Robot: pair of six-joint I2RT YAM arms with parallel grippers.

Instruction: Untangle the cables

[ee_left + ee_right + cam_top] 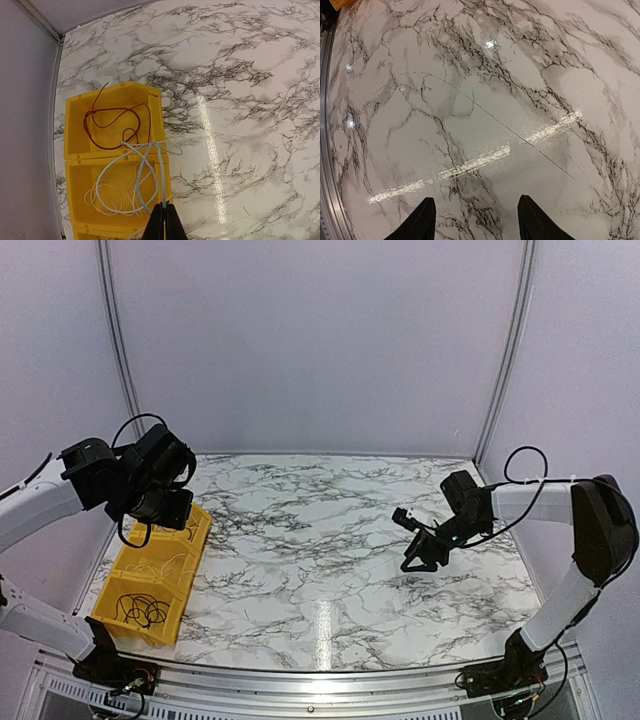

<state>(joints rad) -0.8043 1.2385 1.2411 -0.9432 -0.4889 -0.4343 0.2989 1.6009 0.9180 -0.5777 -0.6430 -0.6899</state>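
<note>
My left gripper (164, 206) is shut on a pale grey cable (127, 172). The cable's loops hang over the yellow bin (75, 107). In the top view this gripper (172, 508) is above the bin's far end. A red cable (112, 111) lies in the far compartment and a thin white wire (102, 197) in the middle one. A small bundle of black cables (140, 610) lies in the near compartment. My right gripper (476, 212) is open and empty above the table; it also shows in the top view (413, 540). A thin dark strand (510, 130) lies on the marble ahead of it.
The yellow bin (195, 540) stands at the left edge of the marble table, next to the left wall. White walls close the back and both sides. A metal rail (320, 680) runs along the near edge.
</note>
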